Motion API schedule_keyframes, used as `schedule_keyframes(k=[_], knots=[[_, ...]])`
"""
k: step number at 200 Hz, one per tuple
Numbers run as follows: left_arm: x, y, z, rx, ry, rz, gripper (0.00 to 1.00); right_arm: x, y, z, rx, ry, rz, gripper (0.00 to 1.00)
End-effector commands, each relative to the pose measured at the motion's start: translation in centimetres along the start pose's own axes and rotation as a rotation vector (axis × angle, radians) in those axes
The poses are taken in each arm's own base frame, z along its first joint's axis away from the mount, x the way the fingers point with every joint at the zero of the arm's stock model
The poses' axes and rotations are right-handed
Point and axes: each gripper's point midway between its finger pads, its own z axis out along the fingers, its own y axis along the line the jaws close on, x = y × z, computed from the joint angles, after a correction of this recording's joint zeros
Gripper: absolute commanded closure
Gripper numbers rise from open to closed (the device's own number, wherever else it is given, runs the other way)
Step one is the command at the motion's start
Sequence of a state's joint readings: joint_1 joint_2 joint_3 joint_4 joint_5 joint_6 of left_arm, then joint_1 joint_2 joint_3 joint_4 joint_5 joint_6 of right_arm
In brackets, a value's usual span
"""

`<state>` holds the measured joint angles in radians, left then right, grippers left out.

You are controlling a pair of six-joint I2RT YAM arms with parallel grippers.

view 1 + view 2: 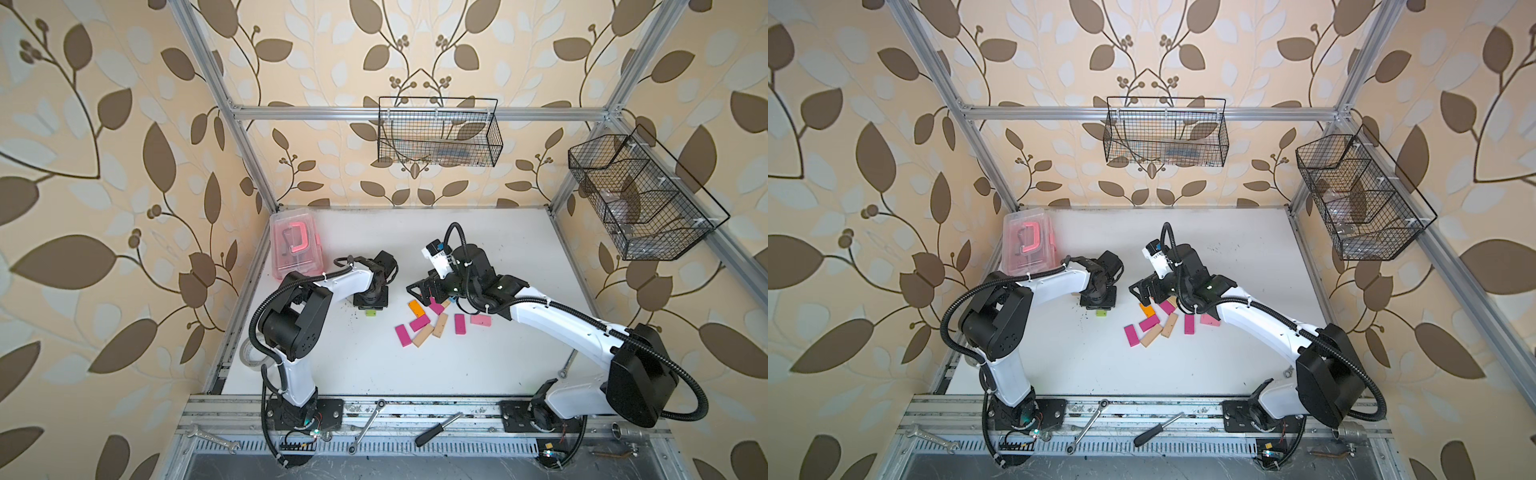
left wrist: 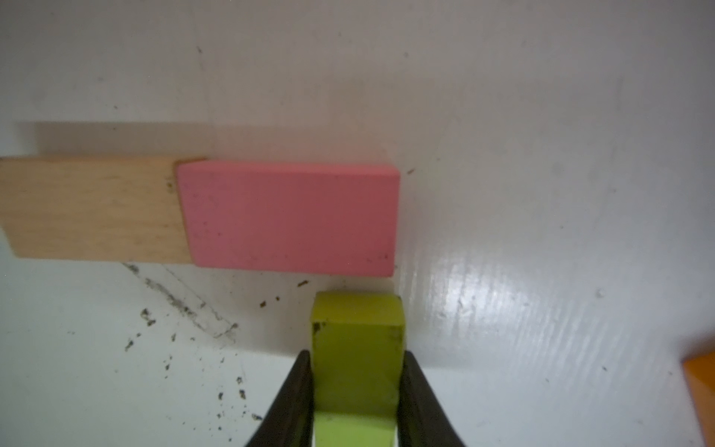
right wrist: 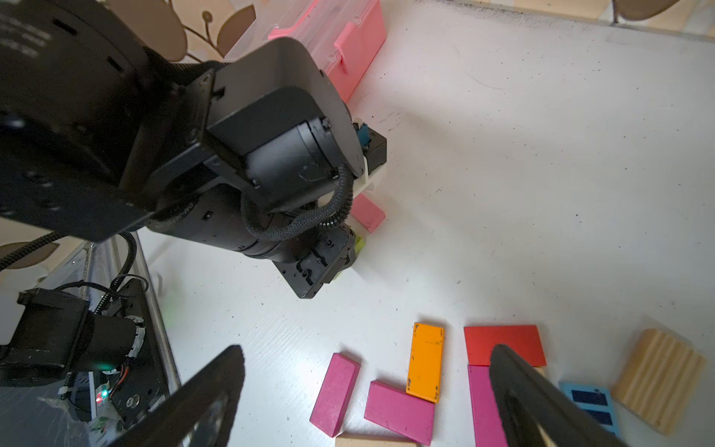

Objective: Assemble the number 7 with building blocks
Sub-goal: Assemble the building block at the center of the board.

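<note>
Near the pink box (image 1: 291,245), the left gripper (image 2: 356,358) is clamped on a lime green block (image 2: 358,329) — its end sits just beside a pink block (image 2: 290,220), which touches a wood block (image 2: 89,209) end to end. Further right, the right gripper (image 3: 367,356) hangs with its jaws wide apart over loose blocks (image 1: 419,322) — an orange block (image 3: 425,362) and a red block (image 3: 503,340) among them.

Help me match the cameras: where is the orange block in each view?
Both top views: orange block, near centre, in the loose pile.
Left wrist: only its corner, at the frame's edge.
Right wrist: whole, in the pile.
Shared landmark: the lime green block in the left end effector.
</note>
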<state>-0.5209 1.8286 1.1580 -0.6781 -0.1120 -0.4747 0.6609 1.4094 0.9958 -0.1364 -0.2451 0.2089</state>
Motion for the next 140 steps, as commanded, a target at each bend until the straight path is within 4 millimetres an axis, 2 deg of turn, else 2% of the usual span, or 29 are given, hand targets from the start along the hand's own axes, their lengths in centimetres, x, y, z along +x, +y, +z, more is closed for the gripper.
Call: schedule_keyframes(k=[1,61,140], knots=[[-0.93,0.32,-0.28,-0.004,-0.014,-0.005,0.68,-1.15,0.69,0.03,-0.022,-0.022,-0.014,0.01],[-1.06,0.69,0.00,-0.003,-0.008,-0.013,0.67,-1.18,0.73,-0.07,-0.022,-0.024,-0.020,0.01],[-1.18,0.21,0.21,0.018,-0.005,-0.007,0.65,-1.42,0.85,-0.11,-0.028,-0.029,-0.021,0.01]])
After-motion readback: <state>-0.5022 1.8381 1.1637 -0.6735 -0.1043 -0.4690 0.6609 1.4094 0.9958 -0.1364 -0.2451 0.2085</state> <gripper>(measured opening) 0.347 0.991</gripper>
